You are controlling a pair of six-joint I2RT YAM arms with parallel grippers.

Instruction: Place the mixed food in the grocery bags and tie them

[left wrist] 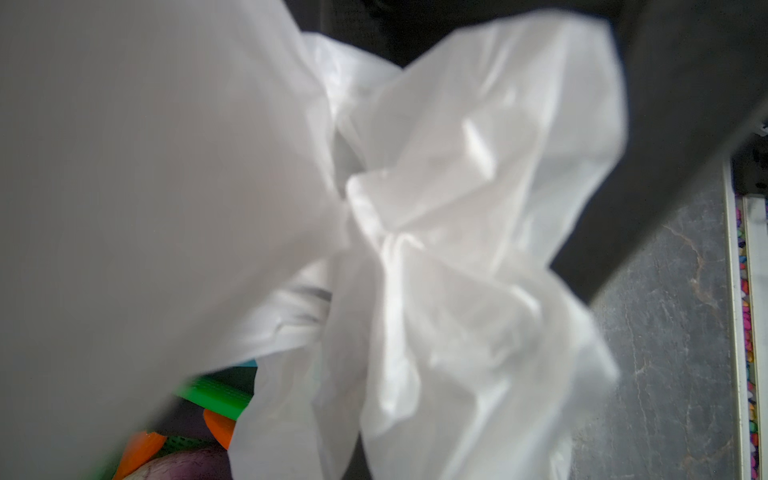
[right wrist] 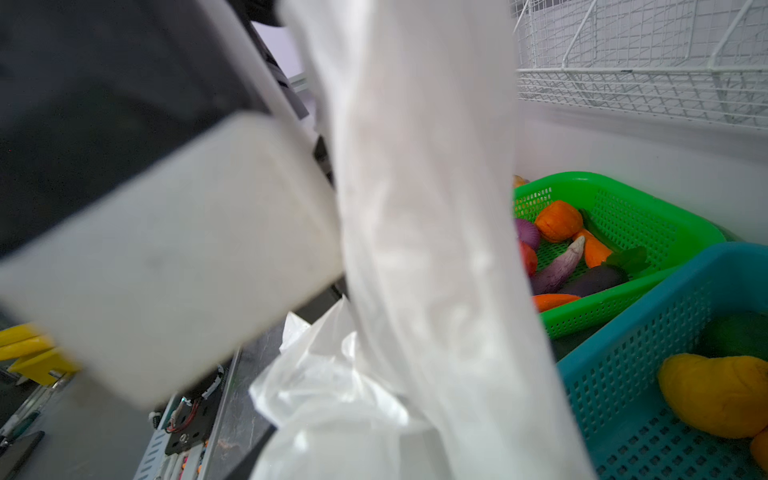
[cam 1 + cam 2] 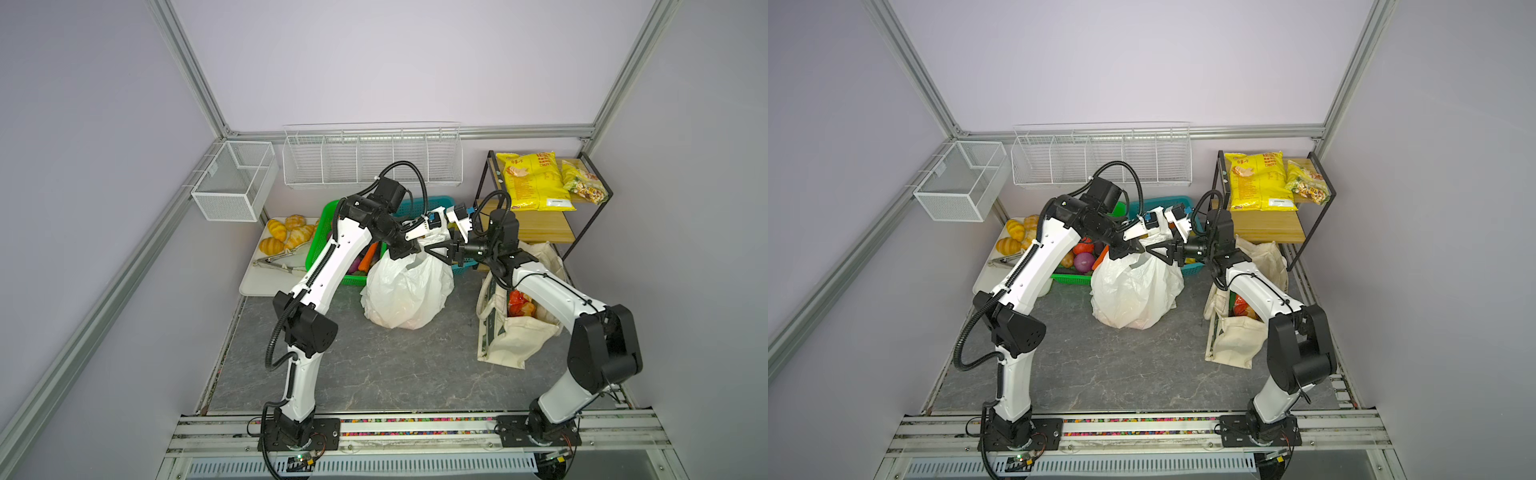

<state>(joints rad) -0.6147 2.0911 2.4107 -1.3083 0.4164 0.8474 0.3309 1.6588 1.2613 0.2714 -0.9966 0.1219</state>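
Observation:
The white plastic grocery bag (image 3: pixel 405 291) (image 3: pixel 1133 291) stands bulging in the middle of the grey table, its top drawn up between both grippers. My left gripper (image 3: pixel 409 247) (image 3: pixel 1133 249) is shut on a bag handle. My right gripper (image 3: pixel 436 250) (image 3: pixel 1160 251) faces it from the right, right against the bag's top. Crinkled plastic (image 1: pixel 457 208) (image 2: pixel 415 208) fills most of the left wrist view and the middle of the right one. The cream canvas tote (image 3: pixel 515 336) (image 3: pixel 1237 336) stands open at the right under my right arm, with a red snack packet (image 3: pixel 517 301) inside.
Behind the bag are a green basket (image 3: pixel 324 232) (image 2: pixel 623 199) of toy vegetables and a teal basket (image 3: pixel 424 203) (image 2: pixel 665 332) holding a yellow toy fruit (image 2: pixel 723 399). A tray of croissants (image 3: pixel 286 237) with tongs lies back left. A shelf with a yellow chip bag (image 3: pixel 534 178) stands back right.

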